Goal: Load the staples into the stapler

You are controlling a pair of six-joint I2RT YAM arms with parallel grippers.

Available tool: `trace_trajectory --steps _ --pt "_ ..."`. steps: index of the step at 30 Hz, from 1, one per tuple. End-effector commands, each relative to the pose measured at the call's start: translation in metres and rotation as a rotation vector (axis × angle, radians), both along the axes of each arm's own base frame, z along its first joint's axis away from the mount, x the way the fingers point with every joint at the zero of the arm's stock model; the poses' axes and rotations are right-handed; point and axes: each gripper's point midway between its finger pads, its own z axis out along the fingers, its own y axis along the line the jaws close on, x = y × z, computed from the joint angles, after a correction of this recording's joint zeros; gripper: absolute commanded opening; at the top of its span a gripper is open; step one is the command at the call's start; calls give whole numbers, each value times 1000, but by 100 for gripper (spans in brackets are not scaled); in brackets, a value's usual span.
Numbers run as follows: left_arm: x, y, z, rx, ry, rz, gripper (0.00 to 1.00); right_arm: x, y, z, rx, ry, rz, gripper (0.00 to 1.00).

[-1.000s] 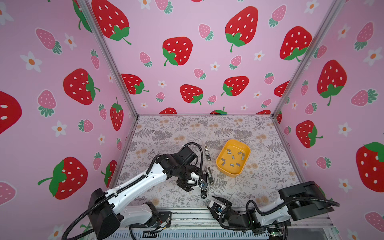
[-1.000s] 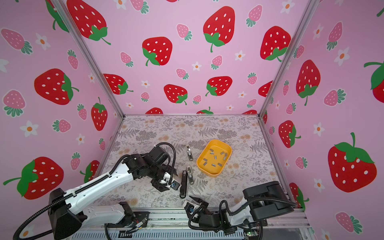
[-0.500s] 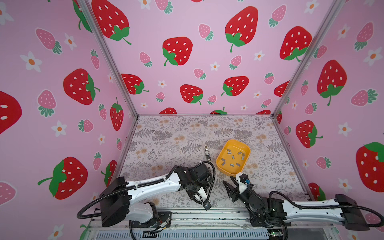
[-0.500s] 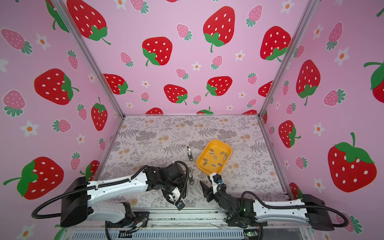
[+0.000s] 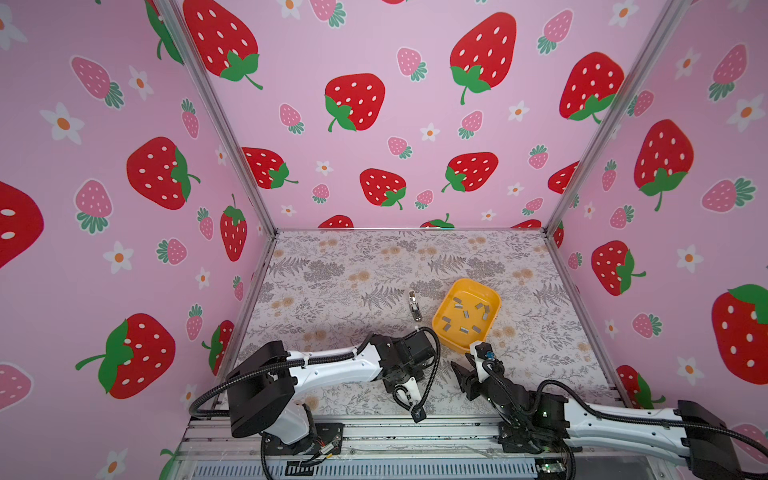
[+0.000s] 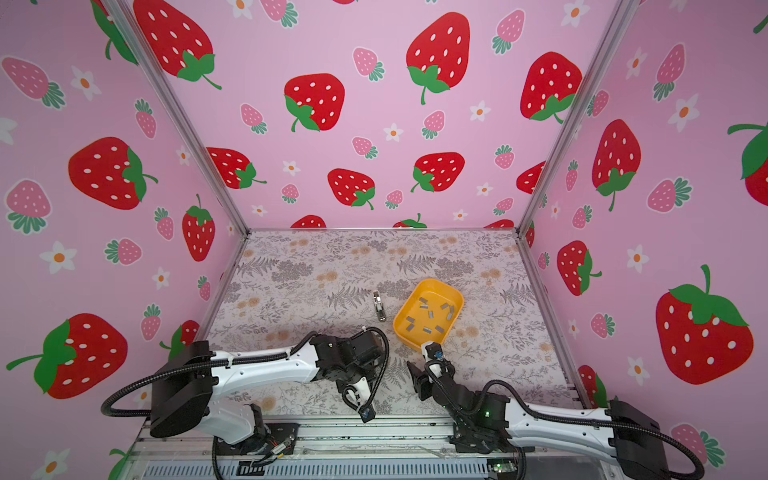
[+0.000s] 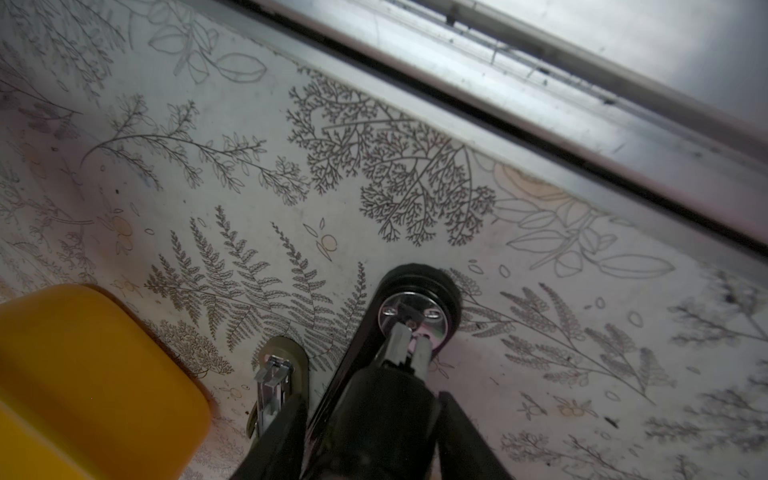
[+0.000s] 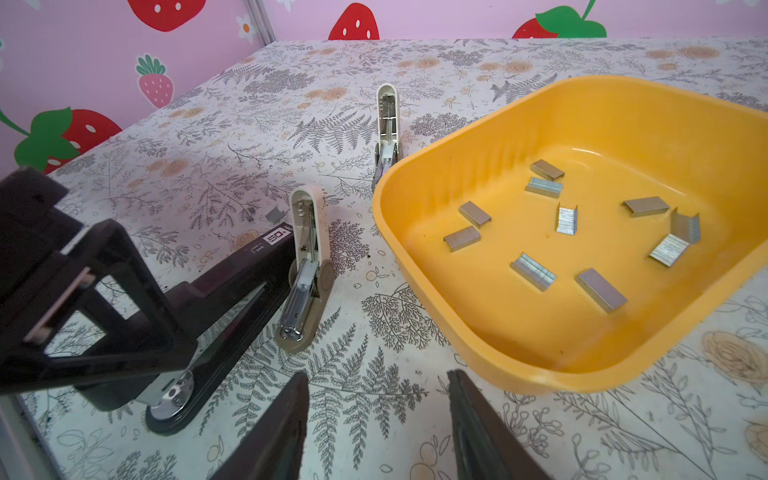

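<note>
The black stapler [image 7: 386, 424] lies hinged open near the table's front edge, its round metal end [image 7: 415, 316] pointing away from my wrist. My left gripper [image 7: 372, 397] is closing on its body, one finger on each side. The right wrist view shows the stapler [image 8: 232, 274] under the left gripper's fingers [image 8: 104, 299]. In both top views the left arm hides it. Several staples [image 8: 534, 272] lie loose in the yellow tray [image 8: 498, 137]; they also show in a top view as staples [image 5: 465, 313]. My right gripper [image 8: 378, 376] hangs open over bare table at the tray's near corner, holding nothing.
A small beige stapler [image 8: 305, 266] lies open beside the black one, between it and the tray. Another beige stapler [image 5: 413, 305] lies left of the tray [image 5: 444, 336]. A loose staple strip [image 8: 274, 214] rests on the table. The metal rail [image 7: 540, 104] runs along the front edge.
The left arm swung from mid-table down to the front and its jaws narrowed onto the black stapler. The right arm unfolded from the front edge toward the tray's near corner.
</note>
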Motion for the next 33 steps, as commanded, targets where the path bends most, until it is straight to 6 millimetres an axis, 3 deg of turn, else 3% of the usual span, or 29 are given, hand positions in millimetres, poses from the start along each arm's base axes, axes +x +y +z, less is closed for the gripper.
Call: trace_trajectory --steps 1,3,6,8,12,15,19,22,24,29,33 --pt "1 -8 6 5 -2 -41 47 0 2 1 27 34 -7 56" --pt "1 -8 2 15 -1 -41 45 0 1 0 27 40 -8 56" --pt "1 -9 3 28 9 -28 29 -1 4 1 33 47 6 56" --pt "1 -13 11 17 28 0 15 -2 7 3 32 48 20 55" --pt "-2 -8 31 10 56 51 0 -9 20 11 38 47 92 54" --pt "-6 -1 48 -21 91 121 0 -14 31 18 40 50 142 52" --pt "-8 17 54 -64 108 204 0 -21 48 25 51 44 202 49" --pt "-2 24 67 -169 140 287 0 -31 65 36 84 25 269 48" --pt "-5 26 77 -236 181 315 0 -50 82 44 101 9 342 49" --pt "-9 40 74 -237 190 360 0 -83 119 62 120 -40 460 51" --pt "-12 40 76 -242 208 366 0 -81 132 60 133 -26 434 48"
